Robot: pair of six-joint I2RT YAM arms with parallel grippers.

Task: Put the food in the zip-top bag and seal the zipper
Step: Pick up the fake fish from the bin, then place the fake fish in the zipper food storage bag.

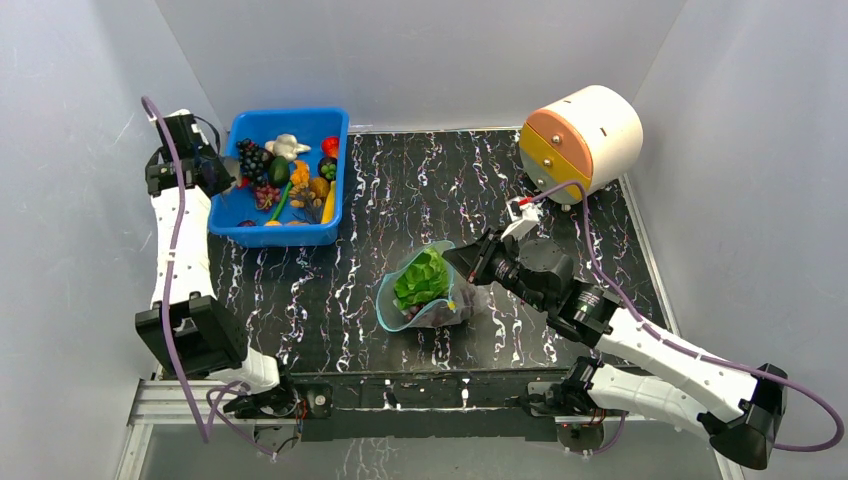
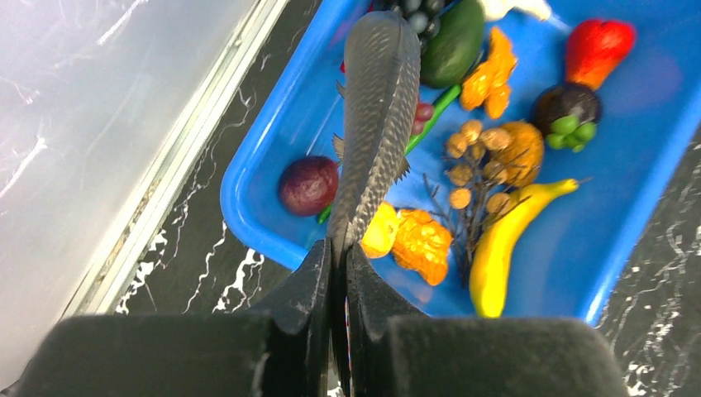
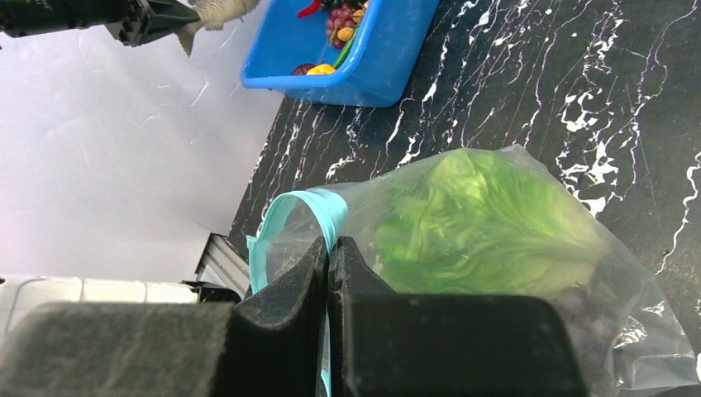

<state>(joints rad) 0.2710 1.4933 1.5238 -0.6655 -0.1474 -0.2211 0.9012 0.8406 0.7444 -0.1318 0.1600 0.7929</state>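
While the left hand [image 2: 337, 265] pinches a grey fish [image 2: 376, 107] by its tail, out ahead over the bin [image 2: 248, 190], the right hand [image 3: 331, 256] grips the zipper [image 3: 318, 207] of the bag [image 3: 529, 248], with the lettuce [image 3: 471, 223] inside just beyond. The fish looks light, rigid and slick, and may swivel. The soft bag is best held by its rim.

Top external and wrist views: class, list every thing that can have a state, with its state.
Clear plastic zip-top bag, mouth open, unsealed.
Pale green toy lettuce head, inside the bag.
Left gripper, shut on the tail of the grey toy fish.
Right gripper, shut on the bag's teal rim.
Blue plastic bin, holding toy foods.
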